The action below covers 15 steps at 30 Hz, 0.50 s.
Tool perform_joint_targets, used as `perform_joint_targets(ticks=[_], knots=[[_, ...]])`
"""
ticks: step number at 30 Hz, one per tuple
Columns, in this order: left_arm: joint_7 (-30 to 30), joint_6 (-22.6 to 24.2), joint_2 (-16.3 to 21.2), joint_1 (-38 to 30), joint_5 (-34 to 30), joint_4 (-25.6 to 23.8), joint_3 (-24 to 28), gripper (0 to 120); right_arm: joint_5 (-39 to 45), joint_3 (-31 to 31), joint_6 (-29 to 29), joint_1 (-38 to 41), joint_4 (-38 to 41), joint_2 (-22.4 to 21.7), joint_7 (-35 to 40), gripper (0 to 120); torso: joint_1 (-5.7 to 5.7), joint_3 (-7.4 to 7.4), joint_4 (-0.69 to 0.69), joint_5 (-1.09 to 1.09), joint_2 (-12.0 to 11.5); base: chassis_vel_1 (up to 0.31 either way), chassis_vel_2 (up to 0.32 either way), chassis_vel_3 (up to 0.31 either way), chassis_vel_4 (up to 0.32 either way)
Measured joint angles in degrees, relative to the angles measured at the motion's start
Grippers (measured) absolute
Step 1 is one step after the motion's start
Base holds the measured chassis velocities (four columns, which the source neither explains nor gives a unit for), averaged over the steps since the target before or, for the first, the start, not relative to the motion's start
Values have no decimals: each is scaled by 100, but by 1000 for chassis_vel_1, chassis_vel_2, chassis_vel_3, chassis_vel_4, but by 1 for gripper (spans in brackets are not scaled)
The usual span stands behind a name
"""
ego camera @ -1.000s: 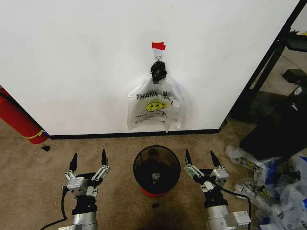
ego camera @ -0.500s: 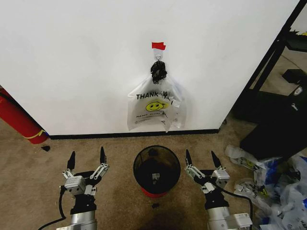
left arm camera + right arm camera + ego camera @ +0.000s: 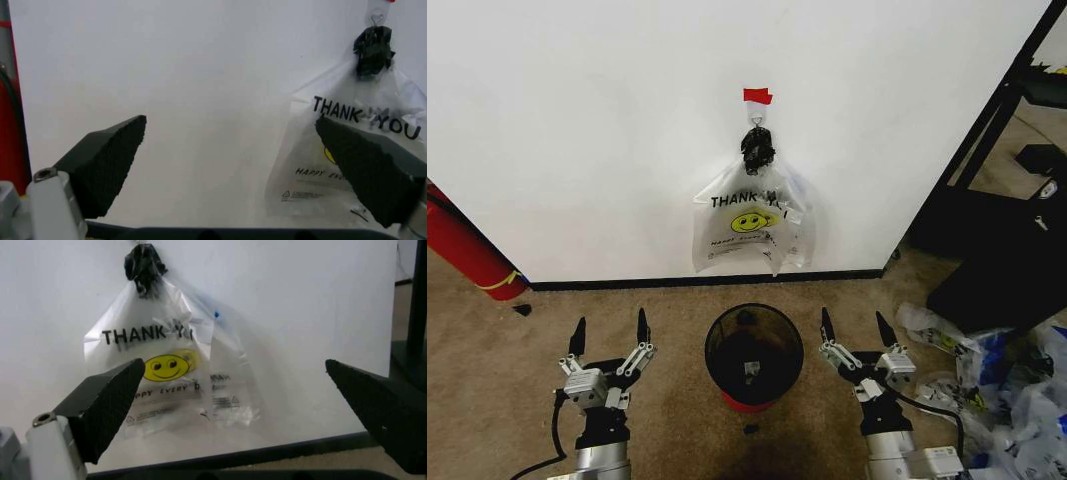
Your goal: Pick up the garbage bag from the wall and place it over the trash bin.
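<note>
Left gripper point(image 3: 608, 333) is high over the tan carpet, black fingers spread wide with nothing between them, pointing at the wall. Right gripper point(image 3: 859, 326) mirrors it on the other side, fingers also spread and empty. The small round dark translucent trash bin with a black rim and red base point(image 3: 754, 356) sits on the carpet between the two, close to each but touching neither, and it has no liner over its rim.

Straight ahead past the bin is the plain white wall with a black baseboard point(image 3: 577, 140). A small red tape strip point(image 3: 758, 96) marks a small hook just under it, and the bag hanging there is a clear plastic bag printed with a yellow smiley and "THANK YOU" point(image 3: 749, 225), gathered at the top into a dark knot (the task wording suggests a different bag, but this is the one on the hook). It hangs above the baseboard, well apart from both grippers.

Off to the right, loose crumpled see-through plastic with blue printed patches point(image 3: 987, 370) lies on the floor. A long red cylinder point(image 3: 462, 250) leans at the far left.

Progress, as I judge it: nothing done. Bag untouched on the hook, bin bare. Reach, grasp, unhook, carry and drape all remain.
</note>
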Motion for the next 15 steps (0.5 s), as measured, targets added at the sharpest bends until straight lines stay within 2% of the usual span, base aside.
perform_joint_targets(ticks=[2,5,8,9,10,15], knots=[[0,-3,-1,6,2,-1,-3,100,148,-16,-69,62,7,-44,-9,100,0,0,0,0,0,0,0,0,0],[0,-13,18,34,3,-9,-22,100,996,-94,-418,381,101,-232,-69,100,0,0,0,0,0,0,0,0,0],[3,-7,98,32,3,-5,-21,100,2348,-29,-1012,1059,210,-504,-91,100,0,0,2,0,0,0,0,0,0],[9,14,145,5,3,7,11,100,2925,23,-1240,1302,230,-617,-90,100,0,0,2,1,0,0,0,0,0],[21,50,216,-25,36,45,92,100,3876,112,-1621,1752,184,-841,-89,100,0,0,-1,0,0,0,0,0,0],[19,-16,178,116,308,68,135,100,4696,-27,-1954,2568,-381,-1190,-99,100,0,1,0,1,0,0,0,0,0]])
